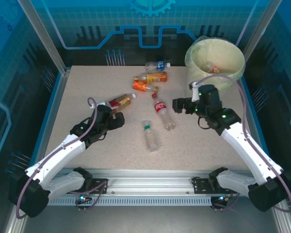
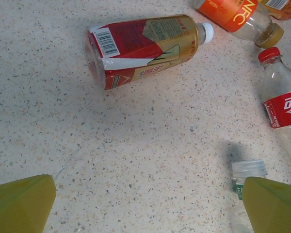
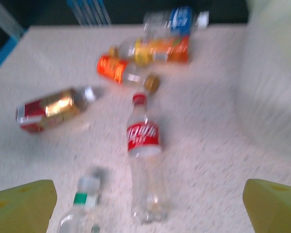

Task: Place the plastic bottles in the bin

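Top camera first: you've got the bin (image 1: 233,53) at the far right corner of the table (image 1: 77,97), with one bottle in the bin (image 1: 213,68). Six bottles lie on their sides on the table. The blue-label bottle (image 1: 157,65) is farthest back, with the yellow-orange bottle (image 1: 153,77) just in front of it and the orange-label bottle (image 1: 144,87) close by. The red-and-gold bottle (image 1: 120,101) is off to the left, the red-label clear bottle (image 1: 163,111) is in the middle, and the green-label bottle (image 1: 151,135) is nearest you. Your left gripper (image 1: 117,120) hovers above the table, just this side of the red-and-gold bottle, jaws apart. Your right gripper (image 1: 178,105) hangs between the bin and the red-label clear bottle, jaws apart and gripping nothing.

Over to your left wrist: the yellow fingers (image 2: 19,204) are spread wide with bare table between them. The red-and-gold bottle (image 2: 145,48) lies ahead, clear of both fingers. The green-label bottle (image 2: 250,171) shows its white cap just beside the right-hand finger.

Now your right wrist, and it's blurred: the fingers (image 3: 274,206) stand wide apart, empty. The red-label clear bottle (image 3: 145,160) lies on the table between them in the view, cap pointing away. The bin (image 3: 276,73) is a pale wall on the right.
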Robot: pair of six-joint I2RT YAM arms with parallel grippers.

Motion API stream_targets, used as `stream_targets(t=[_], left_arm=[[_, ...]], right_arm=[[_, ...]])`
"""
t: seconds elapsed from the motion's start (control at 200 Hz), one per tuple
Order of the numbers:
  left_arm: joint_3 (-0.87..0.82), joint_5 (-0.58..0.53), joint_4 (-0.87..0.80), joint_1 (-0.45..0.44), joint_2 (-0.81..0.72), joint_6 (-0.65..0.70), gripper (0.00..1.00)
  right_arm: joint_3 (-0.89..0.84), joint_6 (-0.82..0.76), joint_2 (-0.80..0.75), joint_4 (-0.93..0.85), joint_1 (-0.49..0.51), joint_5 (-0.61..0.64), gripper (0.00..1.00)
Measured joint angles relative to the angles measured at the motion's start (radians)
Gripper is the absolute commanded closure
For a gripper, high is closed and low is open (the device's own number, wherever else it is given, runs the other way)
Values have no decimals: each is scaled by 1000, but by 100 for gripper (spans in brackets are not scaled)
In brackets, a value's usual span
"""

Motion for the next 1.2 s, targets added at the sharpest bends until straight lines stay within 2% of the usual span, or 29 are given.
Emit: stream_targets(t=[0.165, 0.325, 0.47, 0.77, 1.025, 1.201], left_arm=[[7, 9, -3, 5, 6, -11, 1], [13, 33, -5, 9, 6, -11, 1], [13, 48, -8, 15, 6, -13, 1], [13, 73, -16, 31, -3, -12, 1], [12, 111, -14, 39, -44, -6, 1], [10, 124, -14, 43, -58, -6, 1]], right_arm=[[-23, -2, 177, -6, 81, -23, 0], [51, -24, 386, -39, 119, 10, 0], [190, -50, 573, -77, 122, 61, 0], [586, -116, 966, -214, 121, 122, 2], [758, -130, 1127, -316, 117, 148, 6], [802, -129, 1171, -349, 117, 156, 20]])
